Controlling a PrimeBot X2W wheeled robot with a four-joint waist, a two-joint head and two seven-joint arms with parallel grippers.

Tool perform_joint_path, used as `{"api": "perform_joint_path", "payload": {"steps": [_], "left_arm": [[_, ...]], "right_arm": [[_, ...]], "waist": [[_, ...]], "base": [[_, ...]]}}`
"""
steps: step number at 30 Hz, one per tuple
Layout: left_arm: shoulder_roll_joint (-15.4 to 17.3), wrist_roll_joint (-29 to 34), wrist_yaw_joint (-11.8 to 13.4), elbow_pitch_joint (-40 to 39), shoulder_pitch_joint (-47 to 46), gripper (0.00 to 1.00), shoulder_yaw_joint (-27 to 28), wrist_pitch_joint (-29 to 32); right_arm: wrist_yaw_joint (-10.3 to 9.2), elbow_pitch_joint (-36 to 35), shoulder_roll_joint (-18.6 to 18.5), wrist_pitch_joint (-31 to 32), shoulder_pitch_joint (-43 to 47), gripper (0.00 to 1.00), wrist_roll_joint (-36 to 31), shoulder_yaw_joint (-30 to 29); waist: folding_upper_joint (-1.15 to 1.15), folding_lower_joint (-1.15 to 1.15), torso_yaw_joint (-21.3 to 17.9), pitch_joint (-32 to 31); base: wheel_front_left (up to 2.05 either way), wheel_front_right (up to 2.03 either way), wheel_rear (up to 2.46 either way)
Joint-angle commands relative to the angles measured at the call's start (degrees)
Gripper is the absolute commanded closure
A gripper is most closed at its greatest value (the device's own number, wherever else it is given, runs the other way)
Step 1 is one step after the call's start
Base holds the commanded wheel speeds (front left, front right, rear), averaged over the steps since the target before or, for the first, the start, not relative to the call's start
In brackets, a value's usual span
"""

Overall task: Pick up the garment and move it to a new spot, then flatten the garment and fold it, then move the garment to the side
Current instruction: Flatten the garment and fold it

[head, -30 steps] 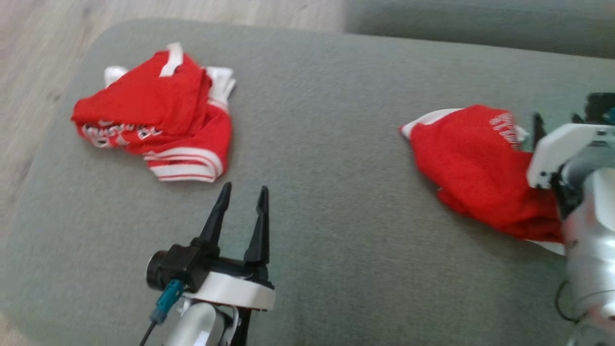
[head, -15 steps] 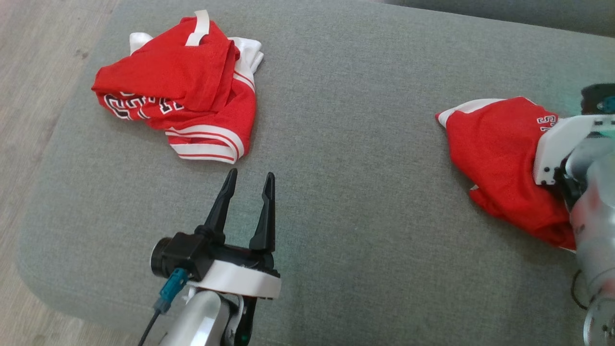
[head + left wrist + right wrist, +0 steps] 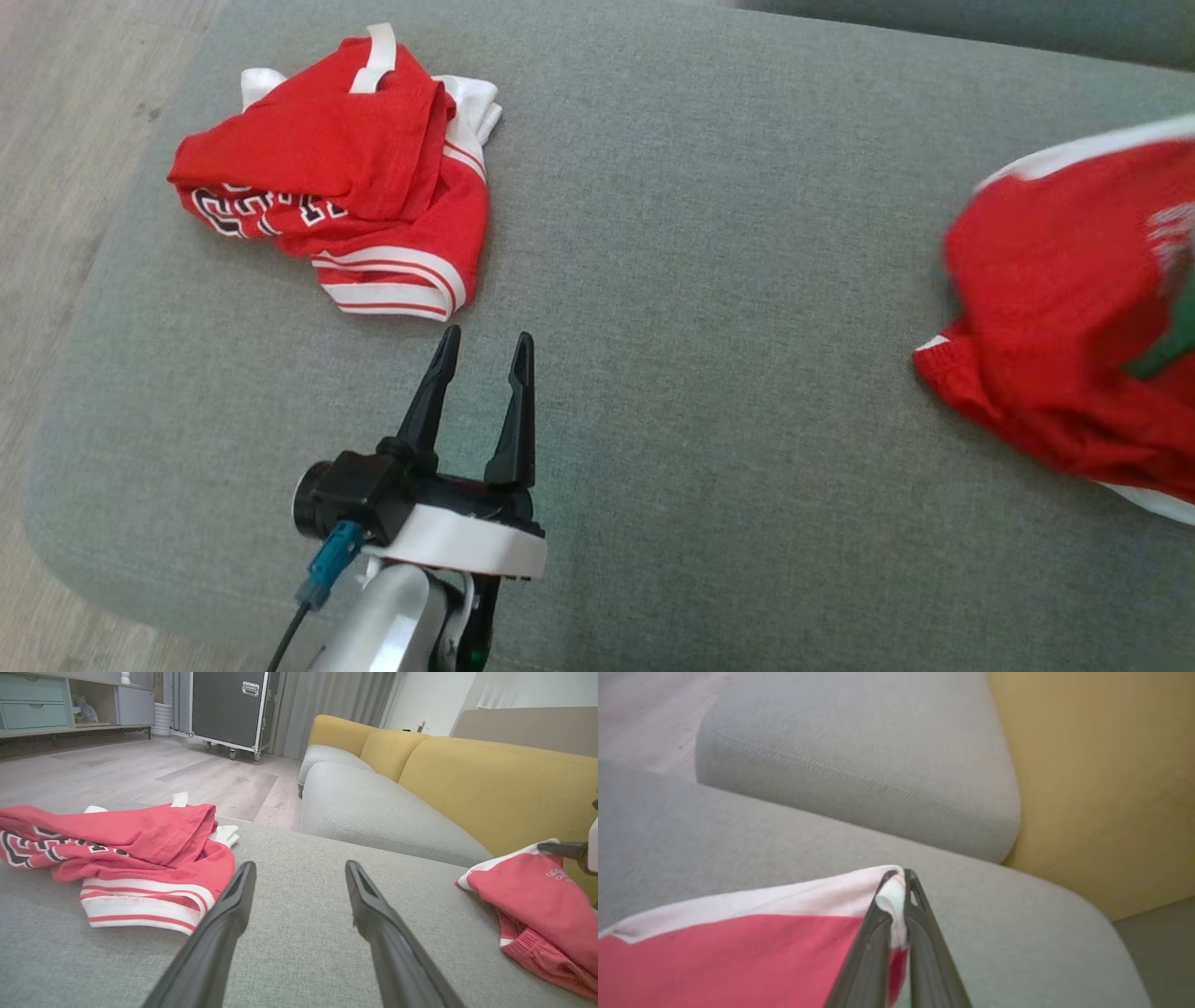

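Grey cushion [image 3: 700, 233], red jersey [image 3: 345, 168] lying left, red garment [image 3: 1055, 355] right

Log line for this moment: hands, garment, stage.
left hand open, over cushion | right hand shut on garment, white edge | stage: pick-up, grasp made | other garment crumpled, untouched

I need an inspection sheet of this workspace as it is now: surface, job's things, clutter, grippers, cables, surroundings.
Surface: grey cushion, carries both garments.
Job's things: red garment at the right, its white edge pinched.
Clutter: second red garment, crumpled, at the cushion's far left.
Grippers: left gripper open above the cushion, holding nothing; right gripper shut on the red garment's white edge.
Cables: black cable with teal plug at the left wrist.
Surroundings: wooden floor, yellow sofa back, black wheeled case.
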Motion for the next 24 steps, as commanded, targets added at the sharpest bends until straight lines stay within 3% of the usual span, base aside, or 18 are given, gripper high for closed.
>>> {"api": "perform_joint_path", "payload": {"steps": [1, 6, 11, 12, 13, 14, 19, 24], "left_arm": [[0.0, -0.5, 0.4, -2.2, -1.6, 0.0, 1.4, -0.5], [0.0, -0.8, 0.5, -2.6, -2.1, 0.0, 1.1, -0.5], [0.0, -1.1, 0.4, -2.8, -2.6, 0.0, 0.8, -0.5], [0.0, -1.1, 0.4, -2.8, -2.6, 0.0, 0.7, -0.5], [0.0, -1.2, 0.4, -2.9, -2.7, 0.0, 0.6, -0.5], [0.0, -1.2, 0.4, -2.9, -2.7, 0.0, 0.6, -0.5], [0.0, -1.1, 0.6, -2.8, -2.4, 0.0, 0.8, -0.5], [0.0, -0.5, 0.5, -2.5, -1.5, 0.0, 1.6, -0.5]], "right_arm": [[-0.04, -3.1, -2.0, -0.9, -2.8, 1.0, -1.7, 0.5], [-0.04, -9.0, -6.2, -2.6, -5.3, 1.0, -7.5, -1.7], [-0.04, -16.9, -8.1, -5.2, -5.6, 1.0, -13.6, -8.4], [-0.04, -18.4, -8.0, -5.6, -5.3, 0.89, -14.3, -9.8], [-0.04, -19.8, -7.9, -6.1, -4.8, 0.05, -14.8, -11.0], [-0.04, -21.0, -7.7, -6.2, -4.3, 0.0, -15.2, -12.3], [-0.04, -25.7, -6.1, -5.2, 0.0, 0.0, -15.6, -15.2], [-0.04, -26.7, 1.7, -7.7, 3.0, 0.0, -15.7, -17.9]], "waist": [[0.0, 0.0, 0.0, 0.3], [0.0, 0.0, 0.4, 1.3], [0.0, 0.0, 1.2, 2.0], [0.0, 0.0, 1.3, 2.1], [0.0, 0.0, 1.4, 2.2], [0.0, 0.0, 1.5, 2.2], [0.0, 0.0, 1.3, 1.4], [0.0, 0.0, -0.7, -2.2]], "base": [[0.0, 0.0, 0.0], [0.0, 0.0, 0.0], [0.0, 0.0, 0.0], [0.0, 0.0, 0.0], [0.0, 0.0, 0.0], [0.0, 0.0, 0.0], [0.0, 0.0, 0.0], [0.0, 0.0, 0.0]]}}
